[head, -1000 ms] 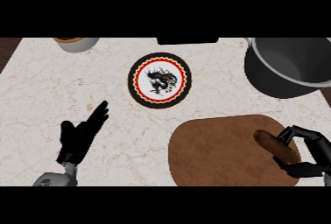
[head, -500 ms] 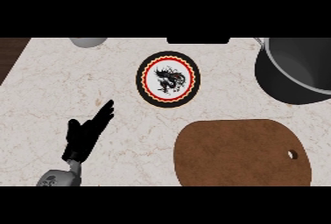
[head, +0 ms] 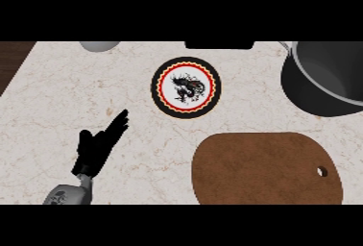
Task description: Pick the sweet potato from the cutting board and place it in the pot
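i count one pot at the counter's right edge, one cutting board near the front, one plate; my left hand rests released.

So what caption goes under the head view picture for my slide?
Left hand rests open on the counter beside a plate, bare cutting board and pot.

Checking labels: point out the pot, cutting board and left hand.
pot (head: 326, 79), head view, dark inner wall.
cutting board (head: 266, 168), head view, bare brown top.
left hand (head: 96, 149), head view, palm.
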Robot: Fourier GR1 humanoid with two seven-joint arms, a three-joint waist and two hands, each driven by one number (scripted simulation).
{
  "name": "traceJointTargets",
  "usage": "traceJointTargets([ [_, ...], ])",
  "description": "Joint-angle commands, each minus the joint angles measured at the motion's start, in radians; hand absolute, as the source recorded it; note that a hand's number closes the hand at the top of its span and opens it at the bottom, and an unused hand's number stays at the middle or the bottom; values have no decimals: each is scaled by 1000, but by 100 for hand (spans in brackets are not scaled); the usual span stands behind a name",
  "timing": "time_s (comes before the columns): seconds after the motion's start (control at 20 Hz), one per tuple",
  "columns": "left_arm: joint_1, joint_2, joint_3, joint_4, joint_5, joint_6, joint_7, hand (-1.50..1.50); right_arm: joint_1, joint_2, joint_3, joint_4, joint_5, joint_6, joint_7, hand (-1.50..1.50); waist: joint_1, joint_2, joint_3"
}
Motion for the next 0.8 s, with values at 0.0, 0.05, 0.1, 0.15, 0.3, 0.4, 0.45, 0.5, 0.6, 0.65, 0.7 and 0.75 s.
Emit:
traceJointTargets([
  [0.0,-39,5,12,12,-8,-6,20,0,-77,-49,19,56,46,-31,-69,150,-2,-1,-1],
  [0.05,26,6,-5,-62,1,-9,57,0,-101,-52,34,53,58,-29,-53,150,3,-3,-2],
  [0.1,7,-22,-8,-3,-27,17,-6,0,-109,-95,35,54,59,7,-38,150,-4,-3,-2],
  [0.15,-11,-18,-1,0,-27,16,16,0,-161,-50,60,61,87,-68,-12,150,1,-1,-2],
  [0.3,16,17,29,-53,15,-34,42,0,-214,-43,81,-2,97,-106,88,150,-6,-5,-4],
  [0.4,15,1,20,0,-11,-28,-14,0,-284,-55,111,-34,114,-70,180,150,-7,-5,-5],
  [0.45,-25,8,43,28,6,-34,3,0,-332,-83,125,-33,133,-70,209,150,-3,-3,-5],
  [0.5,-17,5,55,52,12,-34,-22,0,-363,-49,155,-51,158,-101,268,150,-1,-3,-5],
  [0.6,-36,-8,34,40,-10,-22,0,0,-404,-38,201,-46,205,-99,287,150,6,-2,-4],
  [0.65,-36,16,52,33,-6,-31,5,0,-392,-3,222,-78,216,-104,320,150,-3,-5,-5],
  [0.7,23,23,33,-21,-9,-41,-1,0,-441,-20,234,-60,237,-107,368,150,10,-4,-5],
  [0.75,-30,-35,18,105,-37,-16,-64,0,-469,-4,248,-44,256,-120,355,150,4,1,-5],
])
